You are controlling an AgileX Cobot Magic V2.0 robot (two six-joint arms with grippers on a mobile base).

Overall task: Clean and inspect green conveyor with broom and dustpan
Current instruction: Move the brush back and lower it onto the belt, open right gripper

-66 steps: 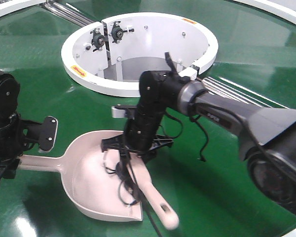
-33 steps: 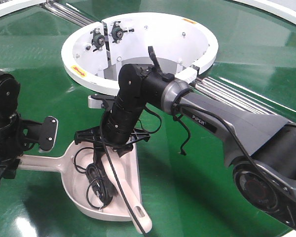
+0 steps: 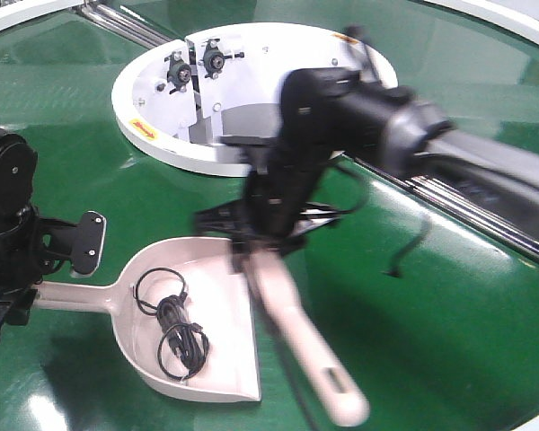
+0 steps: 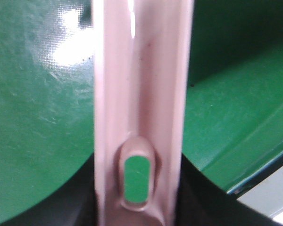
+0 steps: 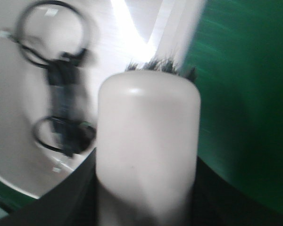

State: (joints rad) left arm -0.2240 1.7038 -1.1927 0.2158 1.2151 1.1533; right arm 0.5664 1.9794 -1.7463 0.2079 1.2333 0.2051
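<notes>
Right gripper [image 3: 262,235] is clamped on the broom [image 3: 307,352], whose head sits at the dustpan's [image 3: 223,285] right edge, handle pointing near-right. Left gripper [image 3: 13,301] grasps the dustpan's handle, low on the green conveyor [image 3: 422,296]. A black cable [image 3: 175,325] lies coiled in the pan.

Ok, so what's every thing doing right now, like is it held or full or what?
dustpan, held by its handle, lying flat.
broom, gripped near its head, tilted, bristles by the dustpan's edge, blurred.
black cable, loosely coiled, lying in the dustpan.
left gripper, shut on the dustpan.
right gripper, shut on the broom.
green conveyor, shiny; cannot tell if it is turning.
</notes>
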